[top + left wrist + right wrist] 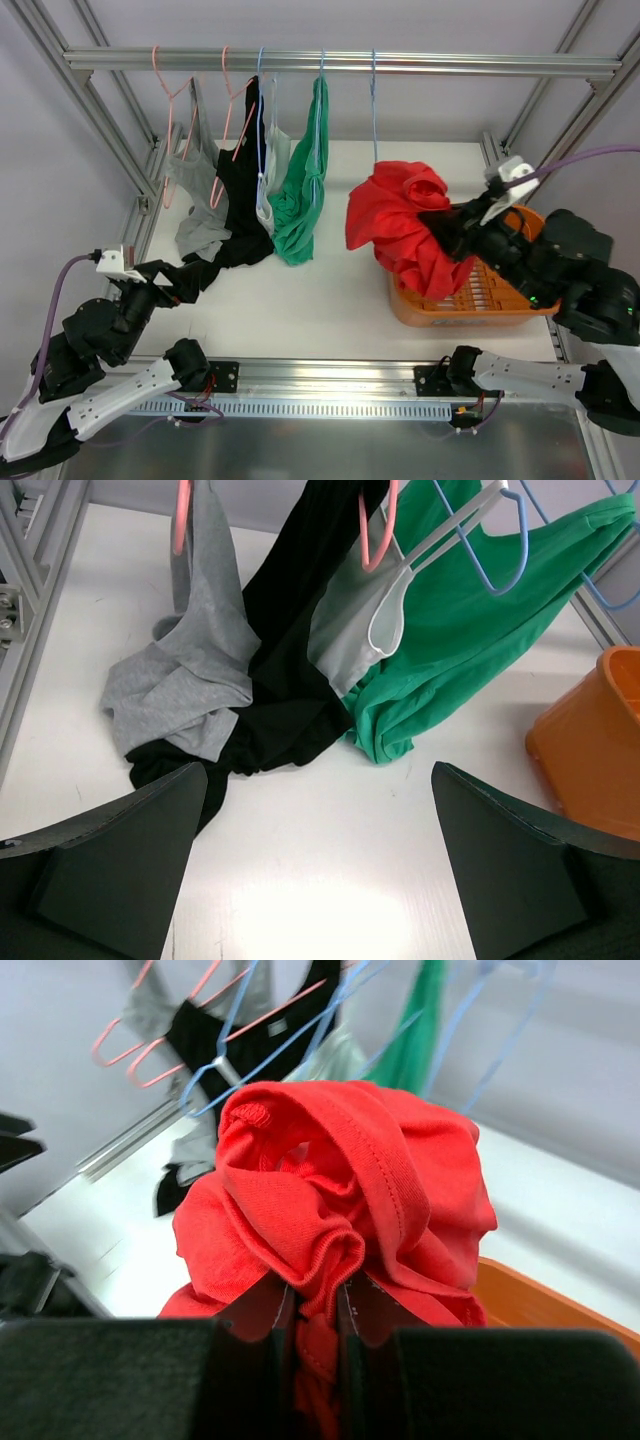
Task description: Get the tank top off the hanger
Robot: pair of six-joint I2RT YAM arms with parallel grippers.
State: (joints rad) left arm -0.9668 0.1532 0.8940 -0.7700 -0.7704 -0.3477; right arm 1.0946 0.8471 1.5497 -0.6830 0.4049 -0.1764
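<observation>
Red tank top [400, 225] is bunched into a loose ball at the right side of the scene, above the left part of the orange basket [500, 300] in the top view. The right gripper [447, 232] has it by its right side. The right arm reaches from the near right, with the elbow raised and the wrist turned to the left. A thin blue hanger [374, 110] hangs from the rail [340, 63] straight above the bundle. I cannot tell if its lower part is inside the cloth. At the near left the left arm lies low and folded, and the left gripper [190, 280] points toward the hem of the black top [240, 190]. The grey top [195, 195] and the green top [305, 190] hang beside this one, and their ends rest on the table [320, 300].

From the left wrist, the two dark fingers [120, 870] stand wide apart with only bare table between them. Beyond them lie the grey, black and green cloths, and the basket's edge is at the right.

From the right wrist, the fingers [250, 1320] are pressed close together and pinch a fold of the red cloth. The rest of the cloth swells above them. The basket's orange rim shows low at the right, and blurred hangers are far behind.
</observation>
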